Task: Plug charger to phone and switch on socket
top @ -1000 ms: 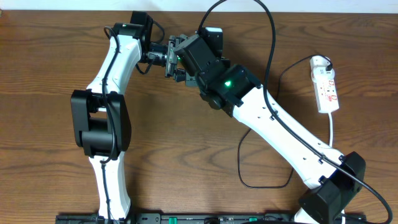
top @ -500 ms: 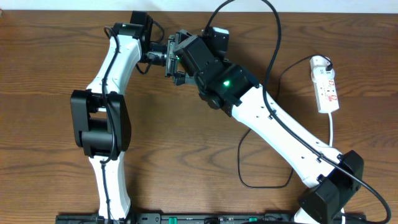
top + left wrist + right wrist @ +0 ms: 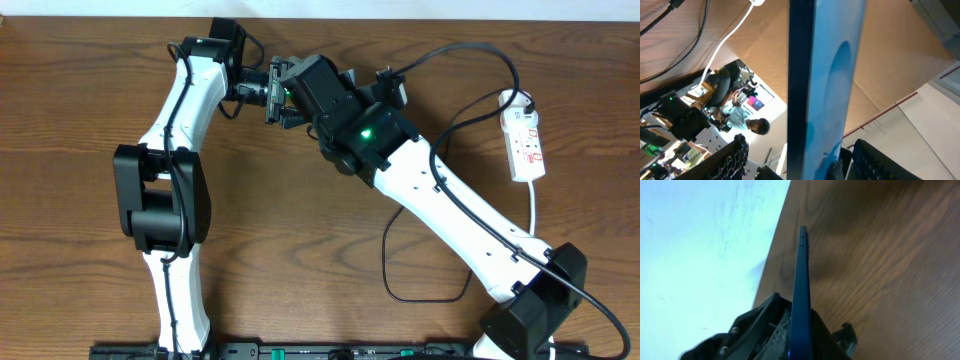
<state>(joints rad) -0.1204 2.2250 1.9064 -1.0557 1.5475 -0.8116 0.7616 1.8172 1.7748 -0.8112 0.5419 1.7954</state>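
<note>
Brown wooden desk (image 3: 80, 200): at its far centre the right hand (image 3: 800, 322) is clenched on the phone (image 3: 802, 280), held edge-up, probably to present its port to the charger (image 3: 386, 262), whose cable loops near right. The left hand (image 3: 802, 152) straddles the phone; it is open, not gripping. Red markings on the socket (image 3: 522, 140), far right, are illegible.

overhead is bright, even and sharp, soft shadows on the table (image 3: 80, 200). in the left wrist view the phone (image 3: 825, 75) looms close and blurred. right wrist view washes out pale at left.
</note>
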